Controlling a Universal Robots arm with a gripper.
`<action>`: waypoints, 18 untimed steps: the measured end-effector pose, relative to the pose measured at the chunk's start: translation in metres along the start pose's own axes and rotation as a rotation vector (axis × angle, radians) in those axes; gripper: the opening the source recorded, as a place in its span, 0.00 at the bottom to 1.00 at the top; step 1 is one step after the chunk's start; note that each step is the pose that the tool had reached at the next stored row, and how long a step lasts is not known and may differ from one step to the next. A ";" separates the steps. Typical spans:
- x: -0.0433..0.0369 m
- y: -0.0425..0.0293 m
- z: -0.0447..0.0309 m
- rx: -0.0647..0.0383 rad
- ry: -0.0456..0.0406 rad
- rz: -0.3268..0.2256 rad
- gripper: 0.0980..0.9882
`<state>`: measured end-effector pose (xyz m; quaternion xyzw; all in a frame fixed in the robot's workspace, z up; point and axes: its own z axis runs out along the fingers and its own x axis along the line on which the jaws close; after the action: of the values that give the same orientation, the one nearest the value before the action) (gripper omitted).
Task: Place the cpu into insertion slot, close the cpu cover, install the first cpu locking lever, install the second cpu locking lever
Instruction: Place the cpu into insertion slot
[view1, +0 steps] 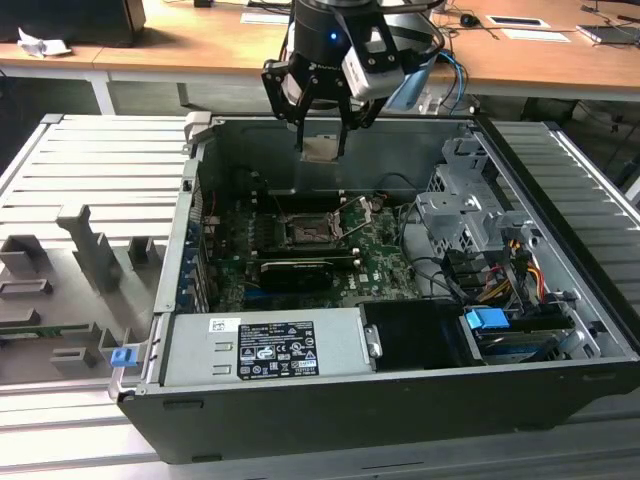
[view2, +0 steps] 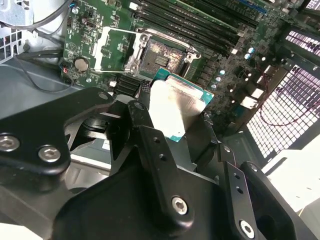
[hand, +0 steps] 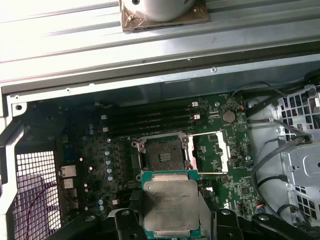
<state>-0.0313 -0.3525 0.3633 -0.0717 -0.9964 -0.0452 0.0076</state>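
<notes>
Up over the open case (view1: 560, 300), the gripper (view1: 321, 148) has its fingers clamped on the cpu (hand: 170, 202), gripping two opposite edges. Down below it the insertion slot (hand: 164, 154) sits bare, with the cpu cover (hand: 224, 150) flipped open just beside it.

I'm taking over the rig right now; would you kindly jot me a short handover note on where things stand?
Gripper: shut on the cpu, held up above the open case.
Insertion slot: empty, chip not yet in it.
Cpu cover: flipped open beside the slot.
Done: chip picked up.
Left: seating it, closing the cover, both latching steps.
</notes>
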 end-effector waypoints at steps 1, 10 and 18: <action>0.0000 0.0000 0.0001 0.000 -0.0002 0.002 0.48; 0.0000 0.0000 0.0008 -0.002 -0.0083 0.092 0.48; 0.0000 -0.0001 0.0012 -0.004 -0.0151 0.168 0.48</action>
<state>-0.0313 -0.3525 0.3621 -0.1552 -0.9868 -0.0457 0.0037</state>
